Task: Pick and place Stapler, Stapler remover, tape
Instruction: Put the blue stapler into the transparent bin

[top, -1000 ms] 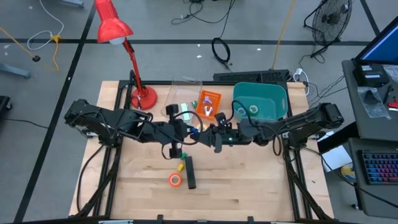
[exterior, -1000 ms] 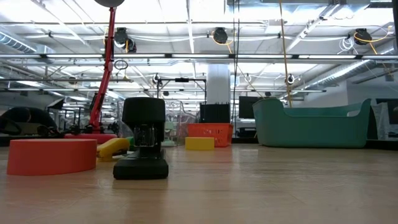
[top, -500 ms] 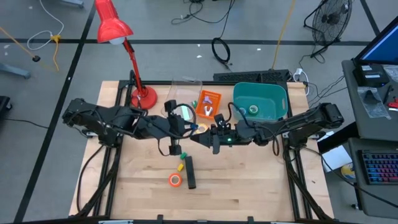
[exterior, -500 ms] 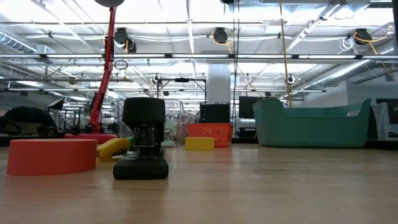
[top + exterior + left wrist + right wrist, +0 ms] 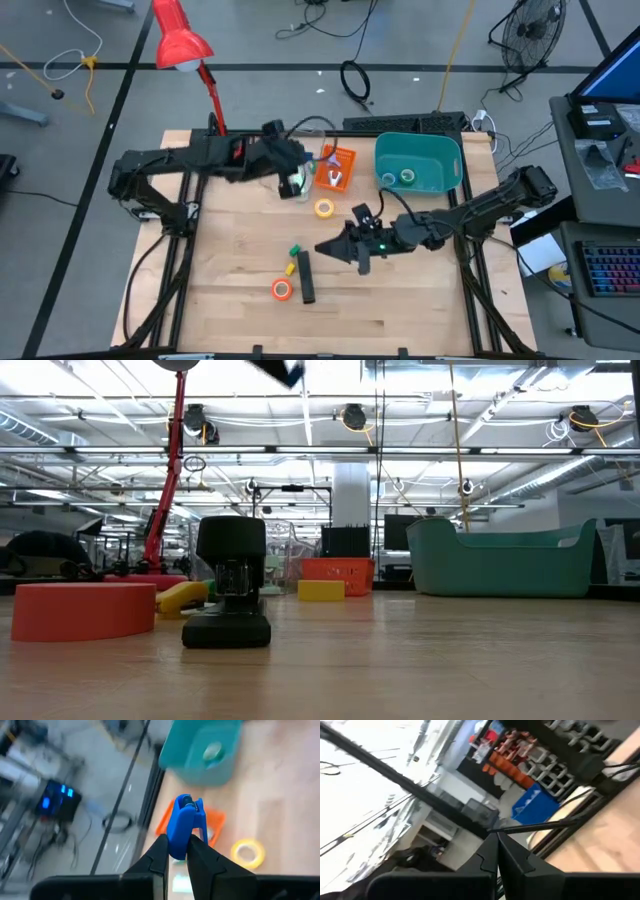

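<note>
My left gripper (image 5: 176, 851) has its jaws clenched on the blue staple remover (image 5: 184, 822), held up over the far side of the table near the orange box (image 5: 336, 167); my right gripper (image 5: 325, 247) is pinched closed with nothing in it, high over the table's middle; the yellow tape (image 5: 324, 208) lies between the arms; the orange tape (image 5: 282, 289) sits beside the black stapler (image 5: 306, 277); another roll rests in the teal bin (image 5: 448, 160).
</note>
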